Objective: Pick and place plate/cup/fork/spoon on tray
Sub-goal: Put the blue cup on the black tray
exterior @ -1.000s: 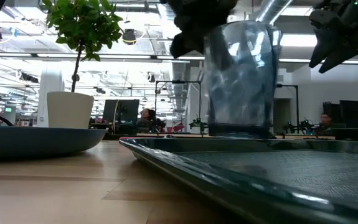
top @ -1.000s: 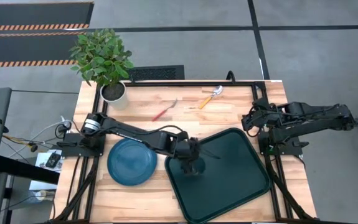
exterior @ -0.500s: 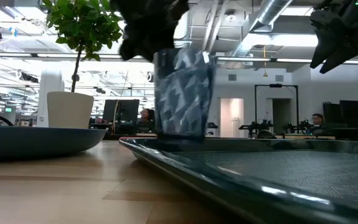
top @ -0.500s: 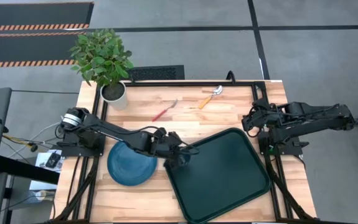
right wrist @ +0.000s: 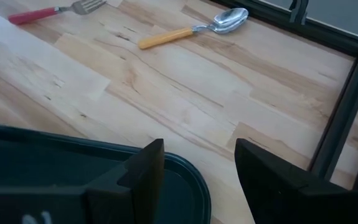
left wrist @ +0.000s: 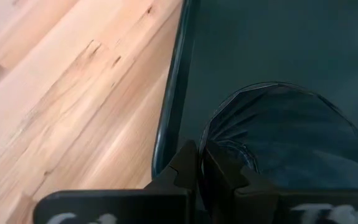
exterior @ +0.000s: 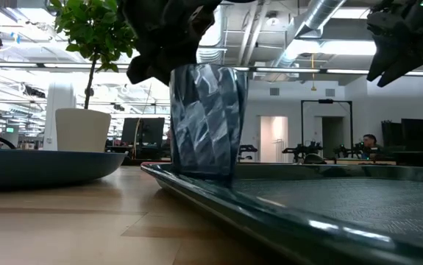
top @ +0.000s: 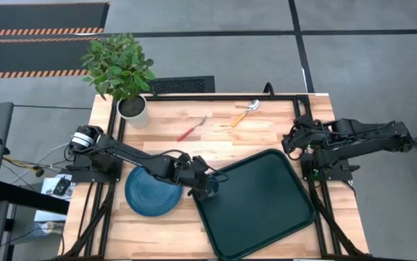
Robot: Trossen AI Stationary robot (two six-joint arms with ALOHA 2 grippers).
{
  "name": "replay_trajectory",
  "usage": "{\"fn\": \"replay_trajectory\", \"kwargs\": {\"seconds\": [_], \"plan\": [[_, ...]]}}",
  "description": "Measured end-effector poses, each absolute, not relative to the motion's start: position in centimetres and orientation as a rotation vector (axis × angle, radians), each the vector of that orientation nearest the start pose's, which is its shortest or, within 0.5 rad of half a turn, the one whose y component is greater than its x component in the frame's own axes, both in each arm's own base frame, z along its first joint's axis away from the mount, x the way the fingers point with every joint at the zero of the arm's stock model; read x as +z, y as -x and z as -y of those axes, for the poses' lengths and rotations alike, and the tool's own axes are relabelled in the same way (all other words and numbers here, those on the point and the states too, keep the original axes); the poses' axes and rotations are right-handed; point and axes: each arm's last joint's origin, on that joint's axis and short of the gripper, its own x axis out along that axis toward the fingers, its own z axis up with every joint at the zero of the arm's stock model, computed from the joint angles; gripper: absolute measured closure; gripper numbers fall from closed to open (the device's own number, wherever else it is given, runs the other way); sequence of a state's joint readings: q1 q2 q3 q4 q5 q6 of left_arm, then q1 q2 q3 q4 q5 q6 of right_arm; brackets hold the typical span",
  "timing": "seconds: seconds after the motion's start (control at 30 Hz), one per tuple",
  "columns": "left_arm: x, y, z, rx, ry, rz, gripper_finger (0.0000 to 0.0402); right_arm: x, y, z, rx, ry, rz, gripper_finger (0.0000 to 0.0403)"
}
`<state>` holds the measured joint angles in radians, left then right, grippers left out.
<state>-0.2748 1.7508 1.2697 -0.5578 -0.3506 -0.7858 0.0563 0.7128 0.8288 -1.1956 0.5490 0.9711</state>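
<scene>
Centre of the high view: left gripper [top: 202, 186] pinches the cup [exterior: 206, 121] at the tray's [top: 266, 210] left edge. Next, probably release. Right gripper [right wrist: 197, 168] waits spread.

Faceted see-through cup [exterior: 207, 121], glossy plastic tray [top: 266, 210], pale wood-grain table [top: 164, 123].

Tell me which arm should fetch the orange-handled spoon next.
Right, probably. The right gripper hangs open and empty beside the green rectangular tray, nearer the orange-handled spoon. The left gripper is shut on the grey-blue tumbler at the tray's edge.
</scene>
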Motion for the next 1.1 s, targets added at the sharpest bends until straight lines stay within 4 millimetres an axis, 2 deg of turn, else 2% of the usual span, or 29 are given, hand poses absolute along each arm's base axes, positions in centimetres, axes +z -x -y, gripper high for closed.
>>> {"fn": "replay_trajectory", "kwargs": {"seconds": [0.27, 0.47, 0.97, 1.1], "plan": [[21.92, -34.4, 9.01, 0.537, 0.383, -0.883, 0.0401, 28.25, -10.09, 0.94, -0.881, -0.536, -0.725, 0.0182], [21.7, -34.35, 8.91, 0.571, 0.44, -0.862, 0.0401, 28.25, -10.1, 0.93, -0.86, -0.493, -0.745, 0.0182], [21.59, -34.31, 9.03, 0.564, 0.514, -0.879, 0.0401, 28.24, -10.1, 0.91, -0.851, -0.487, -0.753, 0.0182], [21.56, -34.26, 9.01, 0.561, 0.5, -0.888, 0.0388, 28.24, -10.1, 0.91, -0.851, -0.486, -0.753, 0.0182]]}}
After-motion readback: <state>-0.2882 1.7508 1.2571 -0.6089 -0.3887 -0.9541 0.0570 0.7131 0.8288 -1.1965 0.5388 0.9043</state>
